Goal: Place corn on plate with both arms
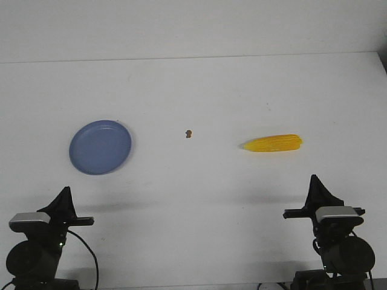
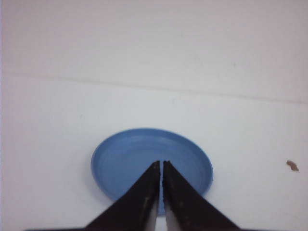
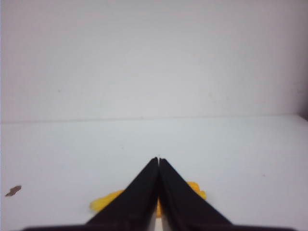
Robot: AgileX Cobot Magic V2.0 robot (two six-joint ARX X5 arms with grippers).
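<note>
The yellow corn [image 1: 273, 143] lies flat on the white table at the right, its pointed end toward the left. The periwinkle-blue plate [image 1: 100, 147] sits empty at the left. My left gripper [image 1: 63, 192] is shut and empty, near the table's front edge, short of the plate; in the left wrist view its tips [image 2: 160, 162] show over the plate [image 2: 125, 159]. My right gripper [image 1: 314, 179] is shut and empty, in front of the corn; in the right wrist view its tips [image 3: 158, 159] cover most of the corn [image 3: 103, 201].
A tiny brown speck [image 1: 188, 133] lies on the table between plate and corn; it also shows in the left wrist view [image 2: 292, 166] and the right wrist view [image 3: 13, 191]. The table's far edge runs along the back.
</note>
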